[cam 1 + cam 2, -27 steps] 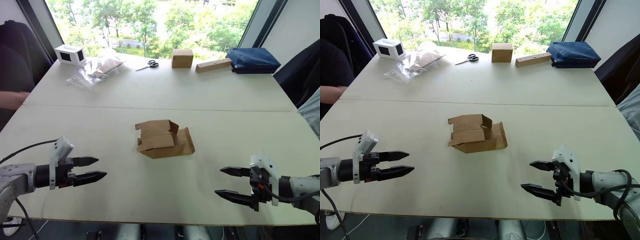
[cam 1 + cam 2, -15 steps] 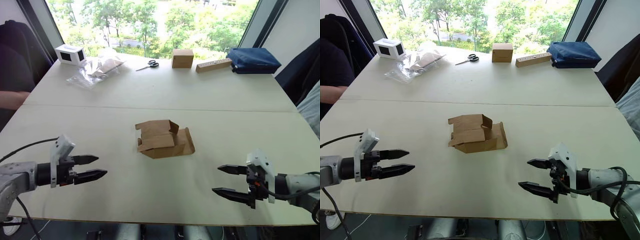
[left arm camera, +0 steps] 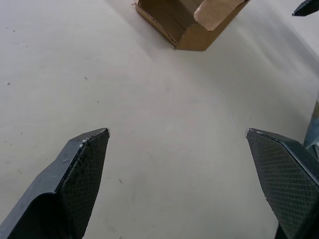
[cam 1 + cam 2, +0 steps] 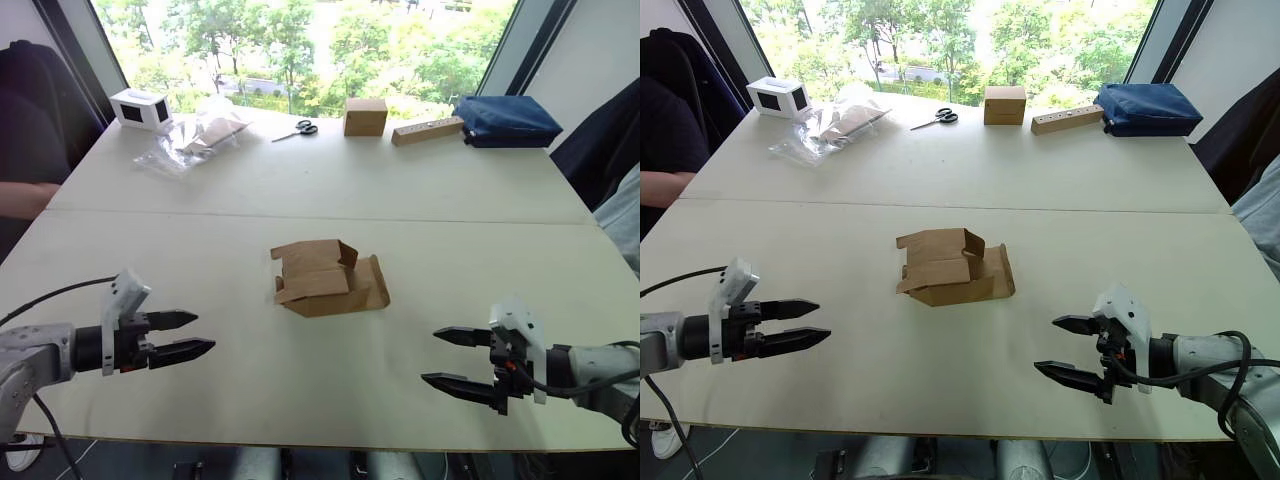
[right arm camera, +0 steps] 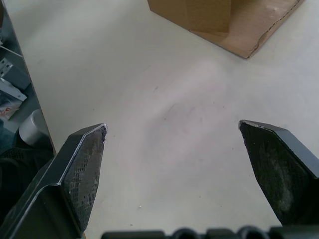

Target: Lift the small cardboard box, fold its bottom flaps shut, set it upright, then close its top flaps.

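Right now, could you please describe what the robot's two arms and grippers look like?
Each arm is a silvery grey tube with a black section near the wrist. The left gripper and right gripper each have two long black fingers tapering to points, with cross-hatched textured pads. A white angular housing sits on top of each wrist, and thin black cables loop beside both arms.

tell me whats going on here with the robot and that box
Nothing is being held yet. The cardboard box lies on its side in the middle of the table, flaps loose and open. The left pincer and the right pincer hover low over the table's near edge, one on each side of the box, both open and empty.
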Robot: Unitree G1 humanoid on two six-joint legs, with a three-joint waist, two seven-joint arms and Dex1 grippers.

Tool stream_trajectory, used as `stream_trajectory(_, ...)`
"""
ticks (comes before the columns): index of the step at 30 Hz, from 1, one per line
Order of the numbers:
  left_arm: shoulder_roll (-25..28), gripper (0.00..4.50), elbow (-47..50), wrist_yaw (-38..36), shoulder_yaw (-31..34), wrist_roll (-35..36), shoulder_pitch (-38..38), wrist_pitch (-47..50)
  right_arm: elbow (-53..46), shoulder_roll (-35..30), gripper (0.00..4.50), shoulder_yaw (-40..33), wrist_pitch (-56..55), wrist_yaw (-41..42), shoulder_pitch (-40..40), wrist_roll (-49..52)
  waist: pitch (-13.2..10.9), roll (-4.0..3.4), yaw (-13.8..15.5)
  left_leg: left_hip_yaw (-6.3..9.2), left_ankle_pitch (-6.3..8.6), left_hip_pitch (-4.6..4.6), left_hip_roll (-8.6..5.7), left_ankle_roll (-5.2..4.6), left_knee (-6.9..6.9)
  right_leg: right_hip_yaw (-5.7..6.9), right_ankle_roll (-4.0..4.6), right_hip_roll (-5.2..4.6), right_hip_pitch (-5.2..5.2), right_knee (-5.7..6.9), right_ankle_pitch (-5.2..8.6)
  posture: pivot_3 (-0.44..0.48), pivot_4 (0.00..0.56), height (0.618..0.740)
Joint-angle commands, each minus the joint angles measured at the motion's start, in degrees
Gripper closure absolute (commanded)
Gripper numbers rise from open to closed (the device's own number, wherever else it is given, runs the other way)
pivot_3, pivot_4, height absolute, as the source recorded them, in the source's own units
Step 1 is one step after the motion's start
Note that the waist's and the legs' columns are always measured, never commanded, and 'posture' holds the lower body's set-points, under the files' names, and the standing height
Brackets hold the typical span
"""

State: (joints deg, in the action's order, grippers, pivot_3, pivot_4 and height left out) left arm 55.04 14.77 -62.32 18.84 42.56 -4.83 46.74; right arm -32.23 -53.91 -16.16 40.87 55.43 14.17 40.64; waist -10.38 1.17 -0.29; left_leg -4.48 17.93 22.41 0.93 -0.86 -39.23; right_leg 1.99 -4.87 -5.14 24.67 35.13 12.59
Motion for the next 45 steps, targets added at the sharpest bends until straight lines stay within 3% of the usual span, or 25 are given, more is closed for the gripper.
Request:
stream_trajectory(1,0.3,0.00,1.5,1.0,0.7,-1.1,0.5,-1.4,-0.7,0.3,0.01,-0.6,-0.4,-0.3,-0.2,0.1,0.0,0.00,0.0,0.00,0.00,0.00,0.00,0.00,0.00,0.00,0.00,0.00,0.00,0.00,0.00,0.000,0.150,0.740)
stream_trajectory(5,-0.4,0.00,2.4,4.2,0.6,-1.7,1.2,-0.4,-0.6,0.4,0.01,-2.0,-0.2,-1.0,0.0,0.2,0.0,0.00,0.0,0.00,0.00,0.00,0.00,0.00,0.00,0.00,0.00,0.00,0.00,0.00,0.00,0.000,0.150,0.740)
stream_trajectory(11,-0.6,0.00,-5.4,9.0,2.9,11.2,15.5,18.9,-3.2,-0.7,0.01,-4.6,0.2,-2.7,-1.3,0.5,0.0,0.02,1.0,0.02,-0.02,-0.02,0.00,0.01,-0.03,0.00,-0.03,0.06,-0.03,0.07,-0.02,0.000,0.150,0.740)
stream_trajectory(14,-6.8,0.00,-12.3,15.6,4.0,19.2,26.1,30.7,-6.9,-1.8,0.01,-2.8,3.0,-5.4,-7.0,2.8,0.0,0.02,1.0,0.05,-0.03,-0.03,-0.03,0.00,-0.09,0.00,-0.17,0.08,-0.07,0.12,-0.09,0.000,0.150,0.740)
stream_trajectory(19,-18.2,0.00,-17.0,23.8,0.3,19.7,33.9,38.5,-12.8,0.2,0.01,2.3,5.1,-11.9,-13.6,2.6,0.0,0.12,0.9,0.09,-0.04,-0.08,-0.04,0.02,-0.13,0.01,-0.30,0.10,-0.13,0.21,-0.15,0.000,0.150,0.740)
stream_trajectory(22,-22.4,0.00,-21.1,27.8,1.3,18.5,37.2,40.6,-14.7,0.4,0.01,3.4,6.5,-15.1,-14.6,2.0,0.0,0.19,1.0,0.12,-0.20,-0.04,-0.05,0.31,-0.12,0.04,-0.30,0.12,-0.12,0.21,-0.15,0.000,0.150,0.740)
stream_trajectory(28,-27.5,0.00,-25.5,29.0,-0.1,17.7,40.7,42.4,-20.1,1.9,0.01,4.2,10.5,-21.2,-15.4,5.5,0.0,0.20,1.0,0.12,-0.09,-0.07,-0.07,0.10,-0.13,0.00,-0.28,0.10,-0.12,0.23,-0.14,0.000,0.150,0.740)
stream_trajectory(38,-30.5,0.00,-30.8,26.8,-3.1,14.7,44.1,40.2,-23.0,3.1,0.01,2.0,14.3,-28.4,-15.9,12.3,0.1,0.21,1.0,0.11,-0.09,-0.06,-0.07,0.10,-0.13,0.00,-0.26,0.10,-0.12,0.23,-0.14,0.000,0.150,0.740)
stream_trajectory(44,-31.1,0.00,-33.0,22.1,-8.5,12.3,44.8,38.1,-23.1,1.8,0.01,-0.4,14.3,-29.3,-14.1,13.9,0.1,0.22,1.0,0.10,-0.07,-0.04,-0.09,0.06,-0.14,-0.01,-0.26,0.08,-0.12,0.20,-0.14,0.000,0.150,0.740)
stream_trajectory(45,-31.1,0.25,-33.4,21.4,-8.9,12.1,45.0,37.7,-23.1,1.7,0.00,-0.4,14.2,-29.4,-13.8,13.9,0.1,0.22,1.0,0.10,-0.07,-0.04,-0.09,0.06,-0.13,-0.01,-0.26,0.09,-0.12,0.20,-0.14,0.000,0.150,0.740)
